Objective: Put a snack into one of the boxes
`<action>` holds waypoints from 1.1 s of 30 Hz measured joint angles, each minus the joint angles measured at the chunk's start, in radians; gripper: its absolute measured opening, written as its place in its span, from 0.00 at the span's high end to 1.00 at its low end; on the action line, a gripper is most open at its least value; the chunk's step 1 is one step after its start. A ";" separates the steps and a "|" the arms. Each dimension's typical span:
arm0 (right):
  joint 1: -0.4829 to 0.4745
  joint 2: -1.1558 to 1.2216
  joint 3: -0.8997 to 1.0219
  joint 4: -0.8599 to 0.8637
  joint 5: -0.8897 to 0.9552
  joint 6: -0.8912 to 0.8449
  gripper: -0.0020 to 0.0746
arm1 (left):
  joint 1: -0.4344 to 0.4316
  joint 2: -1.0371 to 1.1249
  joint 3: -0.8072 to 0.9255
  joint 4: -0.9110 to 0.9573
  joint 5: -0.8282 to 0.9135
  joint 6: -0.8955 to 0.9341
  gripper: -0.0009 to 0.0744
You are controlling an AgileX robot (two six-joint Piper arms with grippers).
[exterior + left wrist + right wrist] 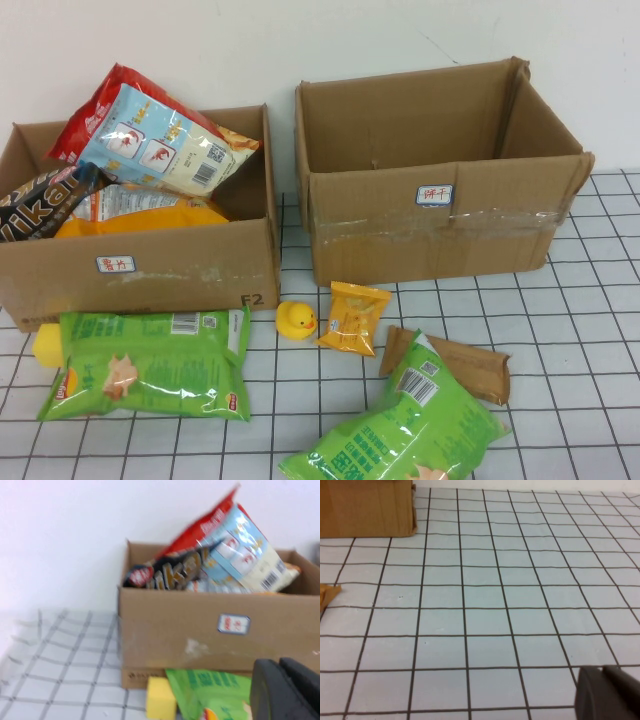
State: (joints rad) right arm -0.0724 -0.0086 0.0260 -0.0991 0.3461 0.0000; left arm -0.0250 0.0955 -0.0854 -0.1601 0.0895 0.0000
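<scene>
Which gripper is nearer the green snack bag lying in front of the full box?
Left. The left gripper sits close by that green snack bag, which shows low in its wrist view beneath the full box. The right gripper looks over bare grid table, with no bag in view.

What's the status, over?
Left end effector near the left box, right end effector over bare table. Snacks loose before the boxes; right box empty. Nothing held.

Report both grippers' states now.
Left gripper: beside the full box, closed and empty.
Right gripper: above bare table, closed and empty.
</scene>
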 joint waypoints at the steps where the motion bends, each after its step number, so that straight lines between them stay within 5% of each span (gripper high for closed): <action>1: 0.000 0.000 0.000 0.000 0.000 0.000 0.97 | 0.000 -0.026 0.033 0.084 -0.037 -0.068 0.99; 10: 0.000 0.000 0.000 0.000 0.000 0.000 0.97 | 0.066 -0.105 0.112 0.214 -0.013 -0.174 0.99; 18: 0.000 0.000 0.000 0.000 0.000 0.000 0.97 | -0.039 -0.105 0.112 0.223 0.207 -0.048 0.99; 33: 0.000 0.000 0.000 0.000 0.000 0.000 0.97 | -0.056 -0.105 0.112 0.145 0.219 0.000 0.99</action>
